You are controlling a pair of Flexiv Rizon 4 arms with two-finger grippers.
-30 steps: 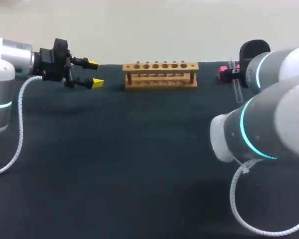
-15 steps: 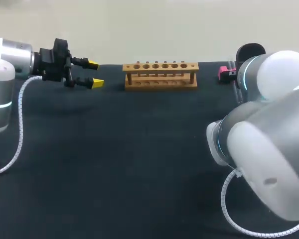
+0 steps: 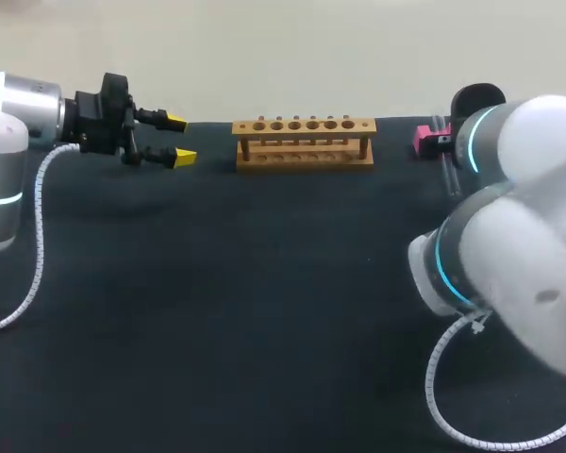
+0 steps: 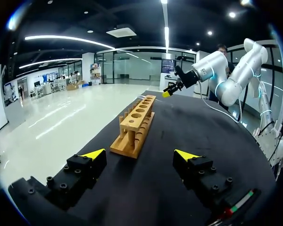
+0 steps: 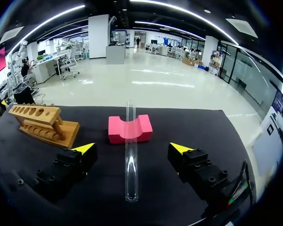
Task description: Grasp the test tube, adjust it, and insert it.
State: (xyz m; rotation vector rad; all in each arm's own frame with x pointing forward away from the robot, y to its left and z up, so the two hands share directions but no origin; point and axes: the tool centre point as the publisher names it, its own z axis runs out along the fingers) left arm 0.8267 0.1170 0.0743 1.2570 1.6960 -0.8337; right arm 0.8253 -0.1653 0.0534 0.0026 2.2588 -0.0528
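**Tube on the block, both jaws wide, nothing gripped**

Tabletop (image 3: 264, 283): black and matte.

Test tube (image 5: 130, 155): clear glass, lying flat near the far right corner of the tabletop. Its far end rests in the groove of the pink block (image 5: 129, 129). The rest runs straight back from the block toward the near edge. In the head view most of the tube (image 3: 450, 176) shows, from the pink block (image 3: 423, 140) to its near end; the right gripper (image 3: 519, 236) hides only part of it.

Right jaws: apart. In the right wrist view one yellow fingertip (image 5: 84, 149) stands on each side of the tube, and the glass runs down the gap between them. Neither tip touches it. I cannot tell how high the jaws are above the tube.

Wooden rack (image 3: 304, 142): upright at the middle of the far edge, with a row of round holes along its top bar. It is well apart from the block and tube.

Left jaws: apart, holding nothing, near the far left corner. Their yellow fingertips (image 3: 184, 158) point along the far edge toward the rack. In the left wrist view the rack (image 4: 134, 127) lies ahead of the tips, end-on.
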